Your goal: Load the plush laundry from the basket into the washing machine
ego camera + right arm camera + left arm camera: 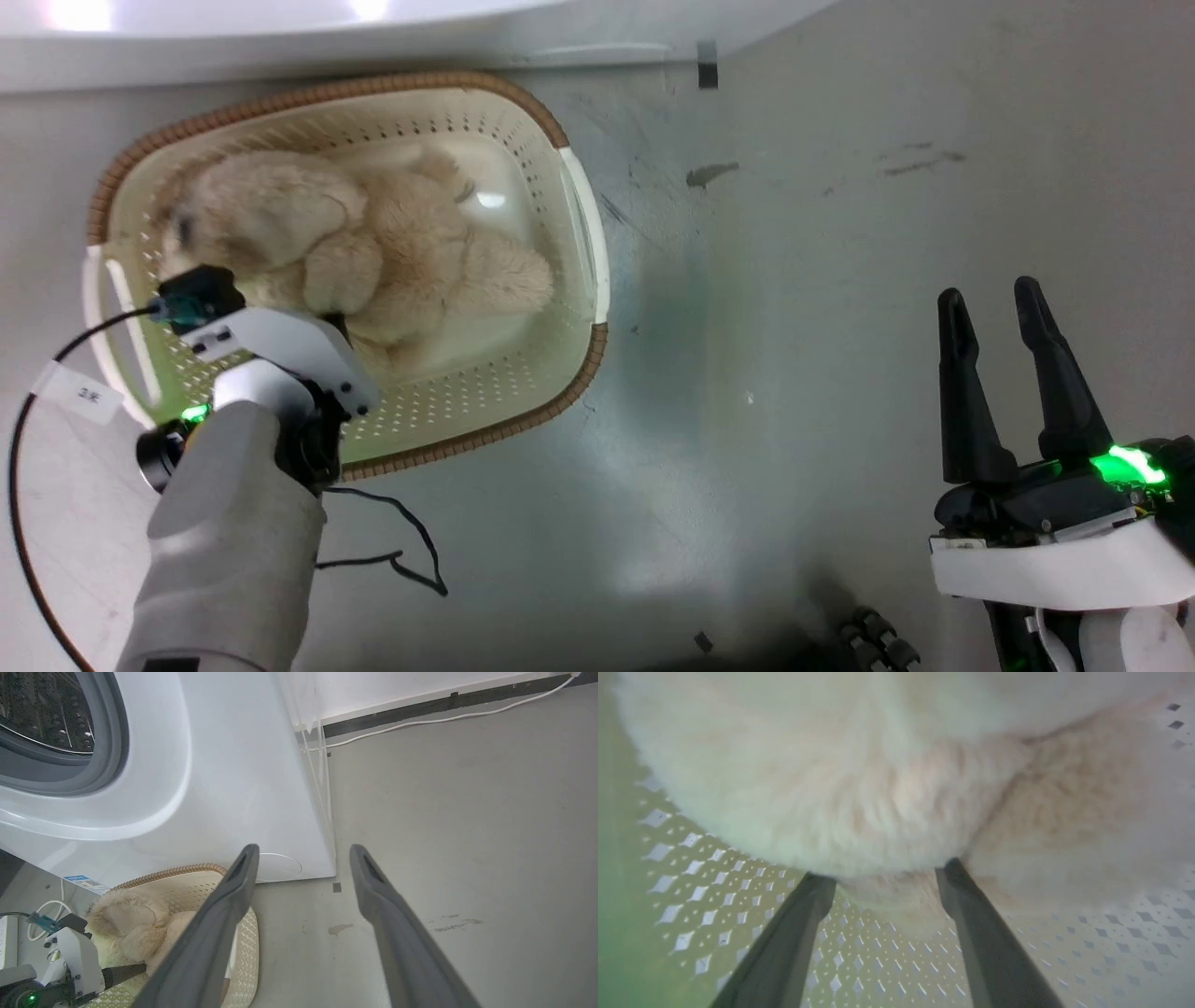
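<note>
plush laundry (373,252), a shaggy cream teddy bear, lay inside the basket (583,373), which stood on the grey floor (840,233) close to the front of the washing machine (224,765). the left end effector (885,870) reached down into the basket from its near side. its two dark fingers were spread fairly wide, their tips touching the bear's fur with a fold of fur between them, not clamped. the basket's perforated wall showed beneath the fingers. the right end effector (989,289) hung over bare floor, well apart from the basket, its fingers apart and holding nothing. in the right wrist view the washer's grey door seal (110,742) and steel drum (42,714) were visible.
</note>
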